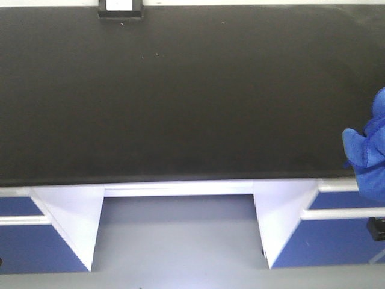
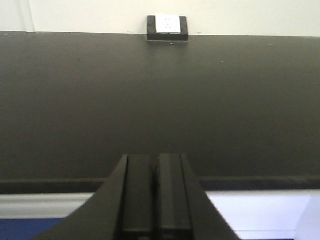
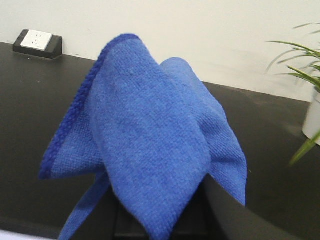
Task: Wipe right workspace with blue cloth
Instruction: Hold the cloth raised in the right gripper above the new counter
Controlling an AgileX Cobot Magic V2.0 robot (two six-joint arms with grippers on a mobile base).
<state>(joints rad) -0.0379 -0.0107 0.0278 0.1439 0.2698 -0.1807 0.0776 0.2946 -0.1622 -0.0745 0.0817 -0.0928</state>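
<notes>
Front view: the counter (image 1: 180, 90) runs wide and bare, with the outlet box (image 1: 120, 7) at its back edge. The cloth (image 1: 368, 150) shows only at the right, crossing the counter's front edge. It hangs bunched, its long axis running from front to back across that edge. I cannot tell from here whether it touches the surface.

Left wrist view: the left tool (image 2: 155, 192) has its fingers pressed together with nothing between them. It sits well above the counter's height, short of the front edge, aimed straight at the outlet box (image 2: 167, 27).

Right wrist view: the cloth (image 3: 150, 150) is draped over the right tool (image 3: 232, 212) and hides its fingertips. Since the cloth is carried up off the surface, the tool is most likely pinching it. The cloth stands in a folded peak, its long axis running from the tool toward the back edge. Its hemmed fold points that way, and one corner trails down at lower left. A plant (image 3: 305, 100) stands near the back edge on the right.

The step appears to be holding the cloth still before wiping. To do it well:
- Lower until a broad face of the cloth lies flat, not just the folded peak.
- Keep steady downward pressure.
- Sweep in overlapping passes along the counter.
- Stop short of the outlet box and the plant.
- Keep the trailing corner from rolling under.
</notes>
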